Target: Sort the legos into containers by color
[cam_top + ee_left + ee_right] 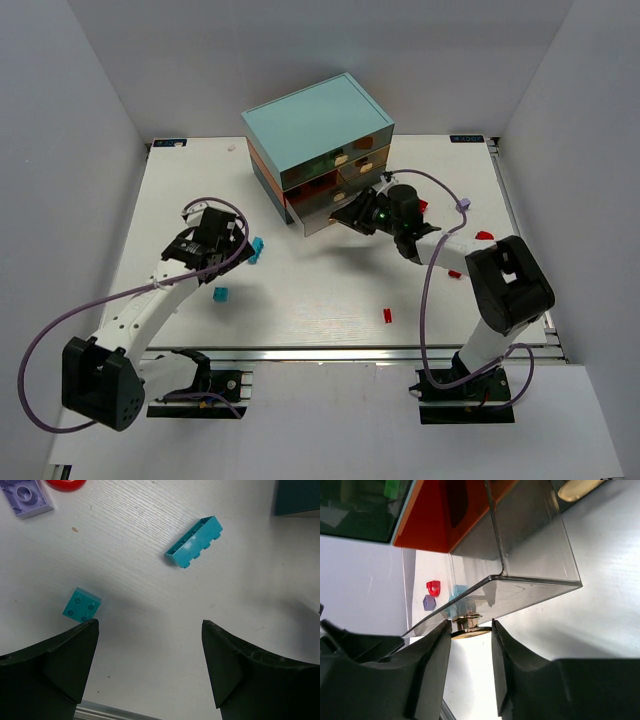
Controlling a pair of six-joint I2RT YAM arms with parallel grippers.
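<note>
Top external view: drawer being held out while cyan bricks are being approached

The tabletop point(300, 330) is being worked by both arms at once. At the middle of its far edge the chest point(315, 125) is serving as the sorting target. One drawer point(315, 212) at its front is standing pulled out toward the near edge, presumably so that bricks can be dropped in from above.

That drawer is being gripped by the right gripper point(358, 213). In the right wrist view its jaws are being pressed, about half closed, against either side of the tan knob point(467, 625), which fills the gap between them. The drawer is judged to be getting steadied or drawn out.

The left gripper point(150, 625) is being held wide apart and empty above the left half of the tabletop, probably so it can come down over a brick. Just ahead of it the long cyan brick point(194, 548) is lying with its studs facing sideways. The small square cyan brick point(81, 604) is lying studs-up close by one finger, not touching it. A lilac brick point(26, 497) is lying further off.

Toward the right edge and the near edge, red bricks point(387, 315) are lying scattered, not yet sorted.
</note>
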